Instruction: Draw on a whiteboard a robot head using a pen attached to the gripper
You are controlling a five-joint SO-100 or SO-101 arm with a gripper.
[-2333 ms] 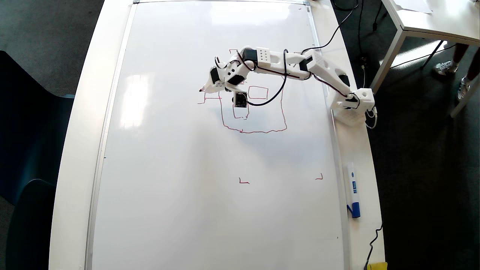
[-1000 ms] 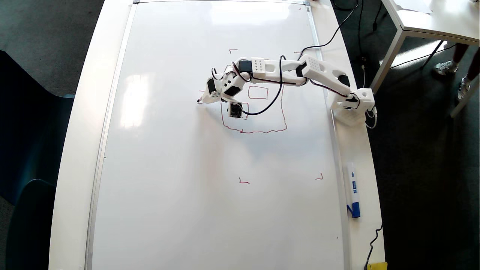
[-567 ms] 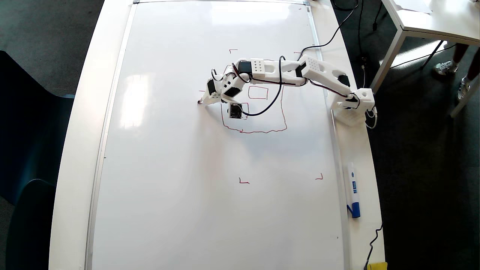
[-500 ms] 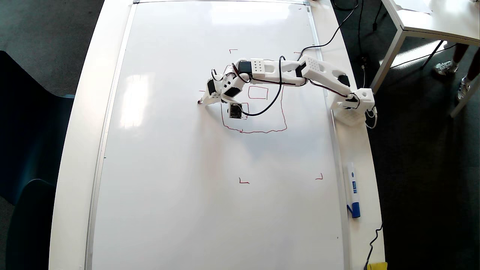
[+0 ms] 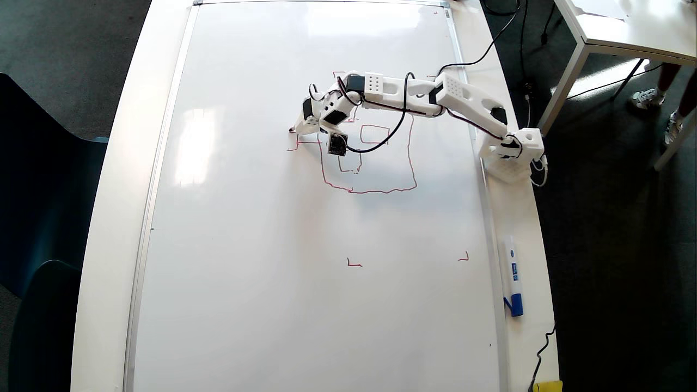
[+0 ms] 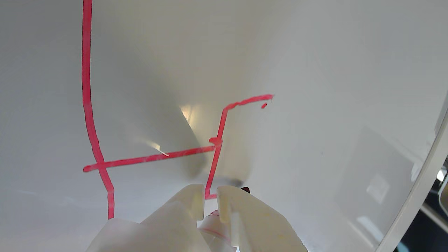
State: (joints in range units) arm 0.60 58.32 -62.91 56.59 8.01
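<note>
Red wobbly lines make the robot head point(image 5: 367, 163) on the whiteboard point(image 5: 261, 261), which is big, white and shiny. In the overhead view the drawing sits in the upper right part of the board. It has a rounded square outline, small boxes inside, and a stick that pokes out to the left with a bent end.

The white arm point(image 5: 463, 100) reaches from its base at the right edge of the desk point(image 5: 106, 218) across the top of the drawing. The hand point(image 5: 298, 128) is at the far left end of the arm, just past the left side of the outline, by the stick. A small dark square part point(image 5: 337, 144) hangs under the arm, over the drawing.

In the wrist view the hand point(image 6: 210, 197) comes in from the bottom. Its two pale fingers point(image 6: 190, 203) stand close, with only a thin gap between them. The pen point(image 6: 215, 224) sits in that gap, held by the hand. Most of the pen is hidden, so I cannot tell if its tip touches the board. A red line runs up from right in front of the fingers, meets a cross line, then bends to the right. A long red line runs down the left side.

A white marker with a blue cap point(image 5: 512, 275) lies on the desk by the right edge of the board, well apart from the hand.
</note>
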